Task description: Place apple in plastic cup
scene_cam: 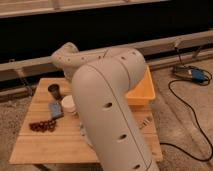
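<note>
Arm [112,110] fills the view and blocks the gripper, out of sight behind it, jaws' state cannot tell. Apple not visible (likely hidden by arm). Dark plastic cup [54,90] stands on counter [47,145] beside white tub [68,104]. Apple probably firm, smooth, light; grip across its widest part.

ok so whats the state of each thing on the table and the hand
dark cup: upright on the table, open top
white round tub: upright, beside the blue packet
blue packet: lying flat
dark red grape cluster: lying on the wooden table
yellow bin: upright at the table's right edge, partly hidden
apple: not visible
hand: hidden behind the robot arm
</note>
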You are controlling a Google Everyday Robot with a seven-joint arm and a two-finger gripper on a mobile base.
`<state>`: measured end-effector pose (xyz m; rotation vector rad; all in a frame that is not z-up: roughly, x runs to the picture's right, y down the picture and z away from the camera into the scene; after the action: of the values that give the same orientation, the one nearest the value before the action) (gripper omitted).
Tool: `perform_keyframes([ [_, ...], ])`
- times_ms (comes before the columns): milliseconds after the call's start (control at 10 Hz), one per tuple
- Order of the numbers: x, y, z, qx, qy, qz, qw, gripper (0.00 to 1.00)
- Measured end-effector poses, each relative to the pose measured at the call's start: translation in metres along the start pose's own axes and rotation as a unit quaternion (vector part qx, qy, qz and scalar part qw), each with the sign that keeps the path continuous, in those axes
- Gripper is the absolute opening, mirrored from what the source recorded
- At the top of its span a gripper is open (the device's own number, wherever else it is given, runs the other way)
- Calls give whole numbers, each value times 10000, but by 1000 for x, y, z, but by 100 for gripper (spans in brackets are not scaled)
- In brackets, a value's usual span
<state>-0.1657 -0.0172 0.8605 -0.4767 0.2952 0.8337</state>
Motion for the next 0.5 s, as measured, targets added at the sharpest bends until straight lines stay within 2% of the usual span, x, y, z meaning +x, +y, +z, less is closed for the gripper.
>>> perform_keyframes([
  [300, -3, 5, 14, 169, 68, -52, 9998, 35],
  [500, -3, -9, 31, 366, 186, -5, 9992, 55],
])
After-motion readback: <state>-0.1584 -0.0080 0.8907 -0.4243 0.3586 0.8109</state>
